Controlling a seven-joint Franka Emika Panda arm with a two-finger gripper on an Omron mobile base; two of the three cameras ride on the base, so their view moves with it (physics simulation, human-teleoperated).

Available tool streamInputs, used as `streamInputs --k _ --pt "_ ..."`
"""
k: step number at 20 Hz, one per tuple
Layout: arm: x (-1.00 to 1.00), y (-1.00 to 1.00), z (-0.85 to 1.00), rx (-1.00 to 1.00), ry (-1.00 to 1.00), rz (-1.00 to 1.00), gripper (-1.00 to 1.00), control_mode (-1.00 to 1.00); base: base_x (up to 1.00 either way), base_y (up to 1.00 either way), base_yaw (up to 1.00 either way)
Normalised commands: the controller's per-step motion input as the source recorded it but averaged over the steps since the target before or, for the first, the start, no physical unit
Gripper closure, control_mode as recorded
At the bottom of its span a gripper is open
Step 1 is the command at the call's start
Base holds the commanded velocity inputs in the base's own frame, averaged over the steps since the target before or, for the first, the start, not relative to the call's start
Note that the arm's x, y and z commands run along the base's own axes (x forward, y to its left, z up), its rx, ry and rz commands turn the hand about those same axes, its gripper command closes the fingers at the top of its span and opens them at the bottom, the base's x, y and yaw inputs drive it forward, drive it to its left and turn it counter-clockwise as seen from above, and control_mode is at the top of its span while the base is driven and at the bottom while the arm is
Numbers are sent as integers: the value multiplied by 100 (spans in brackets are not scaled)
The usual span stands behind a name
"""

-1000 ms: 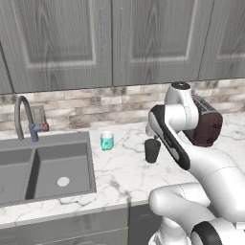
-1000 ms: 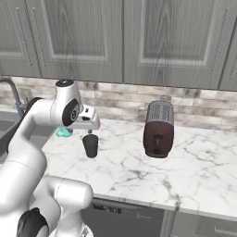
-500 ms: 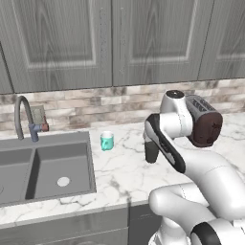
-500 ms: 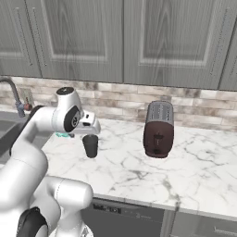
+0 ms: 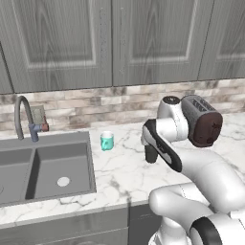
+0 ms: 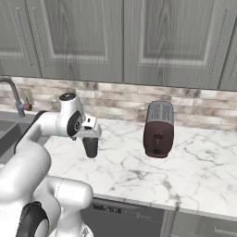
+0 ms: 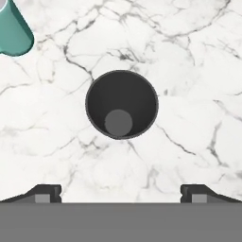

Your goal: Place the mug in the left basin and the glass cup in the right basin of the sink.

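White marble counter (image 5: 119, 172) runs from the sink on the left to a toaster on the right, under grey cabinets (image 5: 110, 43) and a brick backsplash (image 6: 125, 102).

On that counter the glass cup (image 7: 121, 104) stands upright in open stone, mouth up, seen straight down in the hand view. Bare marble lies all round it, with free room on every side. The mug (image 5: 106, 141) stands to its left and a little farther back, near the sink's right edge and apart from the tumbler; in the hand view its teal side shows at the top left corner (image 7: 14, 30).

Farther left, the sink (image 5: 91, 158) is sunk into the counter, its right basin (image 5: 60, 167) showing a pale drain, a ridge splitting it from the left basin, and the curved faucet (image 5: 21, 117) rising at the back. To the right, the dark toaster (image 6: 159, 129) stands well apart from the cup.

Above the cup, the gripper (image 7: 121, 194) hangs pointing straight down, its fingers (image 7: 45, 194) spread wide, one on each side, touching nothing. The arm (image 6: 55, 125) bends over from the base, forearm reaching forward and wrist turned down.
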Motion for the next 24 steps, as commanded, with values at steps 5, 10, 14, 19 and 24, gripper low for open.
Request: streamInputs --k 5,10,14,19,24 --pt "18 3 -19 0 0 0 -100 -100 0 0 0" --pt "21 0 -18 0 0 0 -100 -100 0 0 0" --pt "20 0 -18 0 0 0 -100 -100 0 0 0" --pt "11 16 -7 0 0 0 -100 -100 0 0 0" --pt "0 29 0 0 0 0 -100 -100 0 0 0"
